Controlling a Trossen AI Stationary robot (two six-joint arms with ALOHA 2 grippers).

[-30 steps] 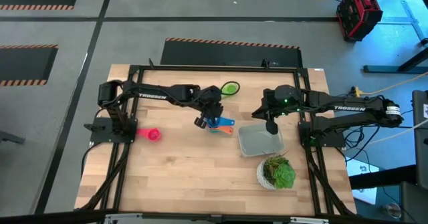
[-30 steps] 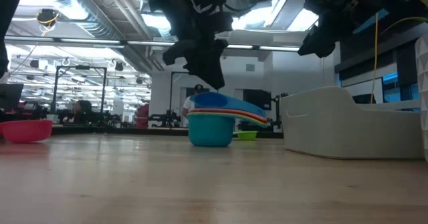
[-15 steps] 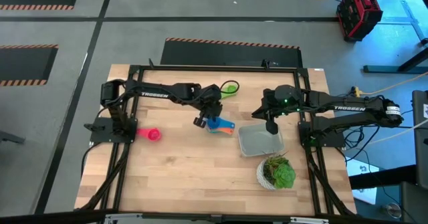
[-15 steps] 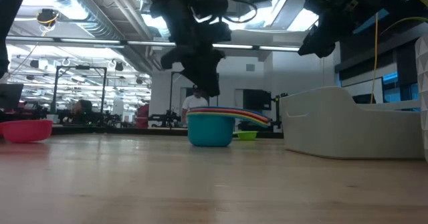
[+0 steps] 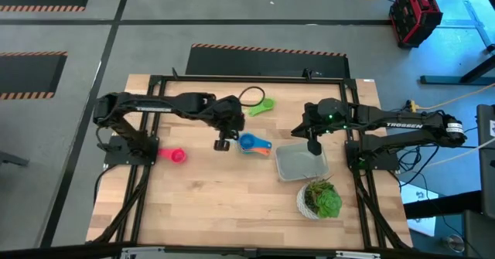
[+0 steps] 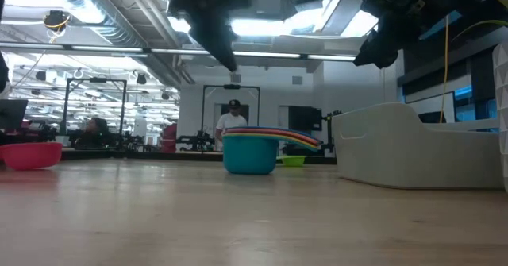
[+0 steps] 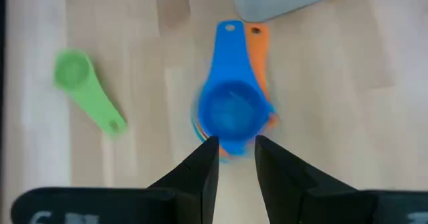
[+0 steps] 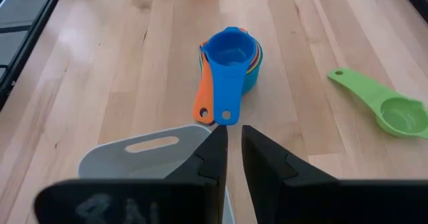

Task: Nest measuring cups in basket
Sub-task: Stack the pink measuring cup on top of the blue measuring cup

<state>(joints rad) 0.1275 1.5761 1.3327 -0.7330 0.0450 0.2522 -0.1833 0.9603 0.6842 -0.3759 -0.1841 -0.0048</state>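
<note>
A nested stack of measuring cups point(image 5: 254, 143), a blue one on top point(image 7: 231, 110), stands on its bottom cup on the table's middle, handles toward the basket point(image 5: 302, 162). A green cup point(image 5: 261, 107) lies behind the stack, and a pink cup point(image 5: 176, 155) sits far to the left. My left gripper point(image 5: 224, 141) hovers open just left of the stack and above it, nothing between its fingers point(image 7: 204, 160). My right gripper point(image 5: 313, 145) hangs shut over the basket's far edge, holding nothing.
A white pot with a green plant point(image 5: 319, 199) stands near the table's front right, beside the basket. Bare wood lies across the front and left of the table. In the low view the room beyond shows a person standing far off.
My left gripper has risen off the stack and drawn back toward the table's left, rolling its wrist as it went. The blue top cup, which stood a little high on the stack, has sunk level into it. The stack itself has stayed in place.
</note>
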